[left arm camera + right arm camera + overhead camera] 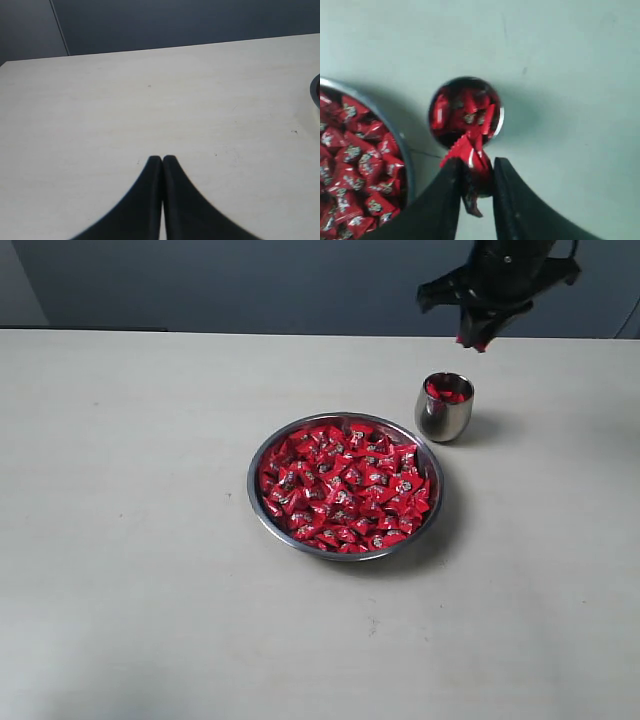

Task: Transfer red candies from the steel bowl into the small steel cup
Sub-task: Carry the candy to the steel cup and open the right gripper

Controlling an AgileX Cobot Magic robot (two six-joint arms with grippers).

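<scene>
The right gripper [476, 175] is pinching one red-wrapped candy [470, 159] between narrowly spaced jaws, the crimped wrapper sticking out past the tips. The small steel cup [445, 418] is sitting just beyond and below those tips, holding a few of the red candies [462, 112]. The steel bowl [256, 490], heaped with more of them, is lying off to one side of the jaws. The left gripper [162, 159] is hovering over bare table [150, 100], jaws pressed together, seemingly with nothing between them.
</scene>
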